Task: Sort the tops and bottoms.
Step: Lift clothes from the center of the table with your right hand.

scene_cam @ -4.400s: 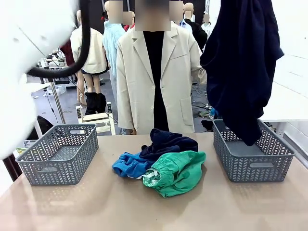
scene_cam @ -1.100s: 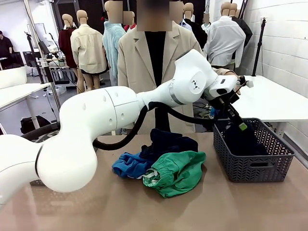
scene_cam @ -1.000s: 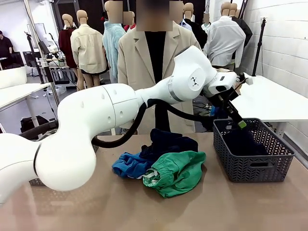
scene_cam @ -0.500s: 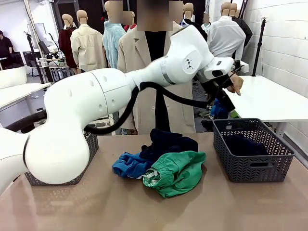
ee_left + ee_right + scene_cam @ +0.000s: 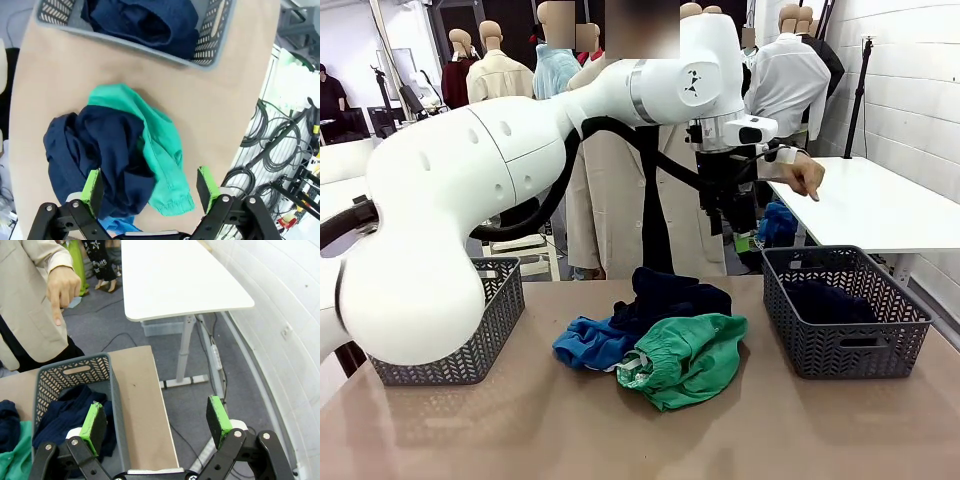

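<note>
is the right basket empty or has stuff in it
Not empty: a dark navy garment lies bunched inside the right basket.

Looking straight down past the left gripper (image 5: 150,184): green pads spread wide, nothing between them. Under it on the beige tabletop (image 5: 50,75) there's a heap, with a crumpled dark navy cloth garment (image 5: 100,150) lying against an emerald green soft garment (image 5: 160,140) and a scrap of bright blue cloth (image 5: 112,225) poking out at the bottom edge. Up top, a grey plastic mesh basket (image 5: 210,30) holds another dark navy garment (image 5: 150,20).

White brick wall (image 5: 920,80), white table (image 5: 880,210)
</note>
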Robot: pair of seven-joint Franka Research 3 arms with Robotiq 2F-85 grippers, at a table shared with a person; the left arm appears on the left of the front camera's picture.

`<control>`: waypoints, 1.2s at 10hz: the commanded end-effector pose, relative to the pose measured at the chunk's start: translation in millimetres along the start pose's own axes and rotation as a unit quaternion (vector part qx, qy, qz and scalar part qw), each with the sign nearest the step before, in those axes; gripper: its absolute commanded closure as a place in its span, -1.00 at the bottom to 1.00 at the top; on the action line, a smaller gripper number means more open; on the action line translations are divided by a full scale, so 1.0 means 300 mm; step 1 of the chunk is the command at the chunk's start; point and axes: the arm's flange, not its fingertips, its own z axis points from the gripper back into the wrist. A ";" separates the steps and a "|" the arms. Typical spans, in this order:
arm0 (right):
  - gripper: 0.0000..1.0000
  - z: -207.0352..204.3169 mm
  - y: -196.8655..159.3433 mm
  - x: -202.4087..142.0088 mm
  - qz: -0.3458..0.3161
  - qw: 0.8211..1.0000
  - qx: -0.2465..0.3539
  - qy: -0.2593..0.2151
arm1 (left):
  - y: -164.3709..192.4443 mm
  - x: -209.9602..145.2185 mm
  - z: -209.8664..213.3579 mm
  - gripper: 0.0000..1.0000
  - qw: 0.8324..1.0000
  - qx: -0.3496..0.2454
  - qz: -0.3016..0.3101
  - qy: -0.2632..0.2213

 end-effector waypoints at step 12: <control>-1.00 -0.002 -0.003 -0.006 -0.002 1.000 0.001 0.005 | 0.076 -1.125 0.013 -0.92 0.914 0.196 0.349 -0.063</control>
